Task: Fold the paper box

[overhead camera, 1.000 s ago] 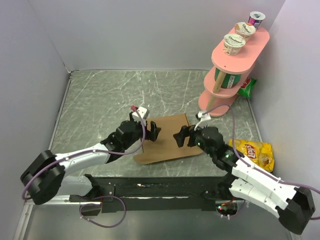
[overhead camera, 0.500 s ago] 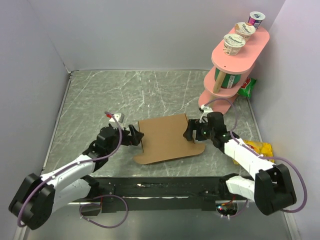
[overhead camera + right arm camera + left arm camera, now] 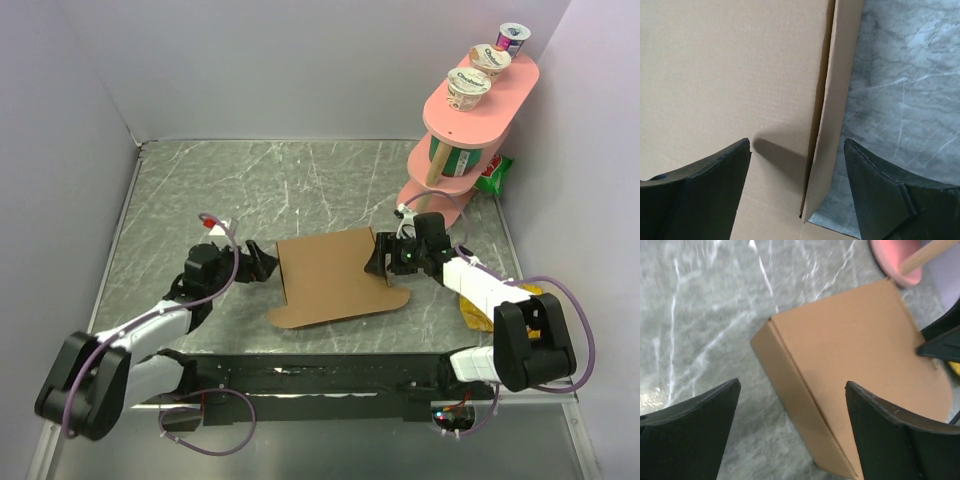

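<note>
Centrally, the plain brown cardboard paper box lay flat on the grey marbled counter, broad panel upward, a low side wall showing along its left edge; whatever it held could not be seen; the left hand hung just beside that left edge with its fingers spread wide and nothing between them; the right hand sat at the box's right edge, fingers apart, one over the top panel and the other over the counter, the narrow edge flap between them but not pinched; at the far right stood a pink tiered shelf, three foil-lidded yoghurt cups on its top tier and a green-striped cup on the tier below.
</note>
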Motion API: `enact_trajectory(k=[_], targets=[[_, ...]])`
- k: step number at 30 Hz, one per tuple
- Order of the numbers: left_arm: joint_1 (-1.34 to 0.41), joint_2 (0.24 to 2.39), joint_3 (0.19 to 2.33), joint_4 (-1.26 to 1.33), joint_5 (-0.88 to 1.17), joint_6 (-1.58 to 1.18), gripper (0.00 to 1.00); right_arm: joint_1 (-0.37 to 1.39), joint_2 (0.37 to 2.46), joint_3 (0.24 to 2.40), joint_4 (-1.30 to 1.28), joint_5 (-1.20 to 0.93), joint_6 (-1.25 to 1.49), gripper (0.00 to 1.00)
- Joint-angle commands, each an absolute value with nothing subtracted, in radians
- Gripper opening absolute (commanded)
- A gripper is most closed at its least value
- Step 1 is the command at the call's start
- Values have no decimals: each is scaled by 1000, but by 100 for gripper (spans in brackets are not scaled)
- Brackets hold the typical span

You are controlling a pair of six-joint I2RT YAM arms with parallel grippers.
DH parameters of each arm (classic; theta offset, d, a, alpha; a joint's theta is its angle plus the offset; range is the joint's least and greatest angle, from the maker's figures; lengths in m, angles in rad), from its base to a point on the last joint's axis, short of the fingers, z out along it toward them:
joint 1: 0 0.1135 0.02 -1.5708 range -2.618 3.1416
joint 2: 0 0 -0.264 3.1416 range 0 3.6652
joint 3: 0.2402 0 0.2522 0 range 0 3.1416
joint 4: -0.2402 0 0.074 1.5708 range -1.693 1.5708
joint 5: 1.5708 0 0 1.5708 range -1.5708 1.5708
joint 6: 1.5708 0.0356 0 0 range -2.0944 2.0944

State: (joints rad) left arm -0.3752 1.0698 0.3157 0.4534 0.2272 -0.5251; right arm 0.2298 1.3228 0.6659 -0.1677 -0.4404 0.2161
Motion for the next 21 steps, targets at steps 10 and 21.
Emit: enact_trajectory(k=[10, 21], targets=[[-371, 1388, 331, 828, 465, -595, 68, 225, 1422, 692, -167, -554, 236, 90], [-368, 1074, 262, 632, 157, -508, 99, 199, 1499, 790, -357, -620, 178, 57]])
